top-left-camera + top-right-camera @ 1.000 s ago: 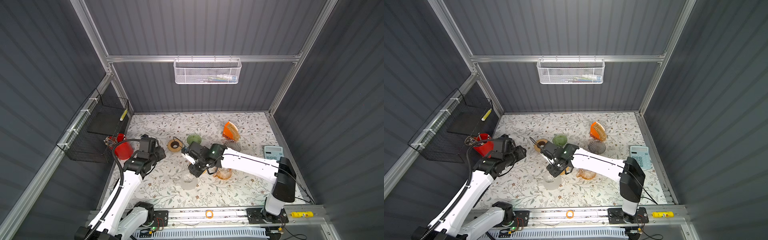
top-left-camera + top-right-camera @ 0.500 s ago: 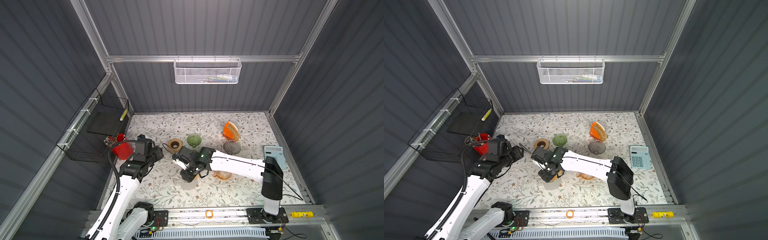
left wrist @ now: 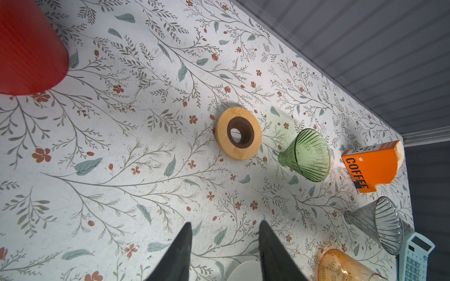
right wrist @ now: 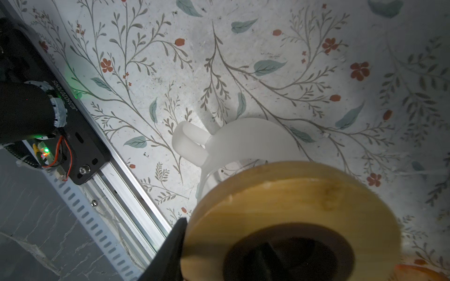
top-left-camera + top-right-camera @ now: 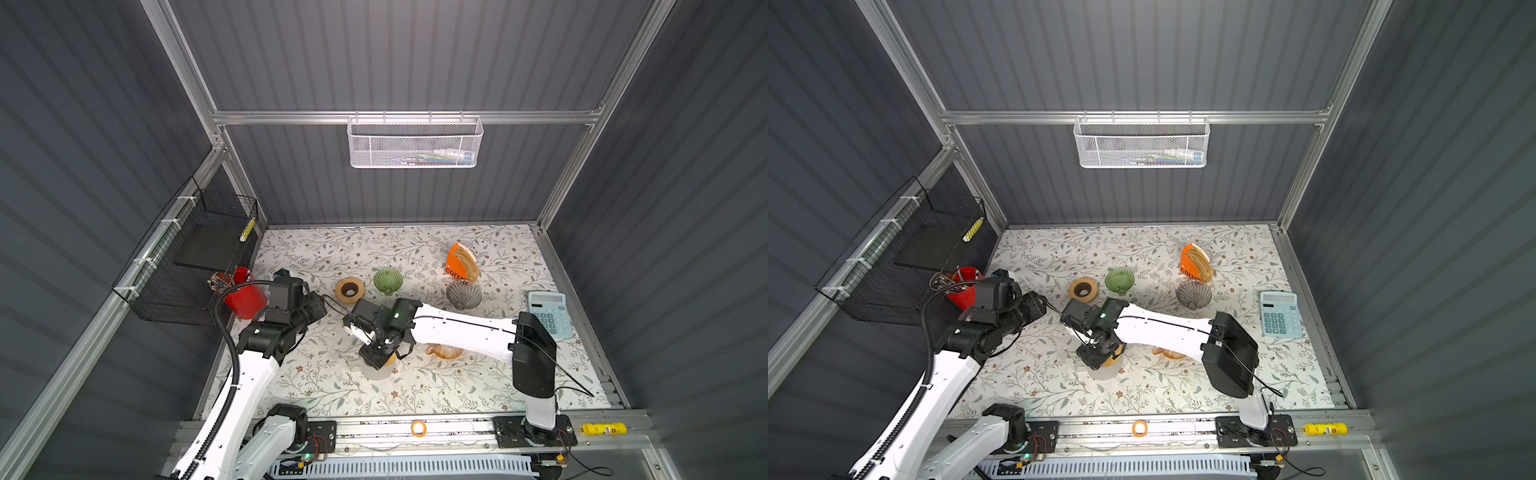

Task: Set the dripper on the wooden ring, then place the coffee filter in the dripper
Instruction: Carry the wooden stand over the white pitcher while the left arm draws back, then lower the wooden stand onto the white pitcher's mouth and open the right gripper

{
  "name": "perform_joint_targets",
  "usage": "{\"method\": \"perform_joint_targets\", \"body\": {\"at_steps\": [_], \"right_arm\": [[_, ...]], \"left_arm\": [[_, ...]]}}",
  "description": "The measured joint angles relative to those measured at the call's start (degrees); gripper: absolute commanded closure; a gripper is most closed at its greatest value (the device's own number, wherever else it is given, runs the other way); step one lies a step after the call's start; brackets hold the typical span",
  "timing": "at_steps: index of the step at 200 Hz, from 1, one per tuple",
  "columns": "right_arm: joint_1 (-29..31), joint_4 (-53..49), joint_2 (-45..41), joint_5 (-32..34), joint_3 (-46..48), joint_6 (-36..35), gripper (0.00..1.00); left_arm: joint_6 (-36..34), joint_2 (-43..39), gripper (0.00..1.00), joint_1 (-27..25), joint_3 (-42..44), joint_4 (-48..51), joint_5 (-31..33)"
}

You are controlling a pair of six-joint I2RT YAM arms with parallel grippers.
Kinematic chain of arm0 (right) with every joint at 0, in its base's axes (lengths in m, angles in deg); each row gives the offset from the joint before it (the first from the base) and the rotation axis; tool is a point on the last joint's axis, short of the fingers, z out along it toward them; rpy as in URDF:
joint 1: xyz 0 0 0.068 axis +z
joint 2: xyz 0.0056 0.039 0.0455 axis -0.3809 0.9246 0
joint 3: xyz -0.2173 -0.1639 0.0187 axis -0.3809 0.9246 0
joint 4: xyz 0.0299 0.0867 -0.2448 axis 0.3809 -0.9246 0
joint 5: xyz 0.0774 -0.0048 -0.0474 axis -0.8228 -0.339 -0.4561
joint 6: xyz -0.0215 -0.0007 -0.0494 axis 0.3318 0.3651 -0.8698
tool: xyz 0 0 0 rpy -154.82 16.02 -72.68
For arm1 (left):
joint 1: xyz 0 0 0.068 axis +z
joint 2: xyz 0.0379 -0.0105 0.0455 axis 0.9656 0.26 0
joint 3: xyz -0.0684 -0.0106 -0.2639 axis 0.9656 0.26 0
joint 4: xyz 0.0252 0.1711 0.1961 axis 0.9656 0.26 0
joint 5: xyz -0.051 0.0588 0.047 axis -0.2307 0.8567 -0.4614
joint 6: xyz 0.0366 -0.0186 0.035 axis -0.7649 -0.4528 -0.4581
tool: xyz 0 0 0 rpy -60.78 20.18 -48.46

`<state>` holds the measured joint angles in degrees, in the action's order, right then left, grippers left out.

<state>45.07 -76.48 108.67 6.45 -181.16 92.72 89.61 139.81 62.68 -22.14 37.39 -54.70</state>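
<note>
one wooden ring (image 4: 292, 194) in right gripper (image 4: 222, 233)

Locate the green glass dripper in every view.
Top view: green dripper, mid-table, between wooden ring and orange filter box.
Top view: same spot.
Left wrist: between the same two.
Right wrist: not in it.
Shared landmark: the orange filter box.

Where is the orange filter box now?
In both top views the orange filter box sits back right on the table, just behind the grey dripper.
</note>
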Motion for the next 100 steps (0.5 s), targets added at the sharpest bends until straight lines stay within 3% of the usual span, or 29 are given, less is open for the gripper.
{"method": "perform_joint_targets", "body": {"at_steps": [100], "right_arm": [[0.1, 0.2, 0.3, -0.1, -0.3, 0.0, 0.55]], "left_arm": [[0.0, -0.3, 0.54, 0.1, 0.0, 0.0, -0.9]]}}
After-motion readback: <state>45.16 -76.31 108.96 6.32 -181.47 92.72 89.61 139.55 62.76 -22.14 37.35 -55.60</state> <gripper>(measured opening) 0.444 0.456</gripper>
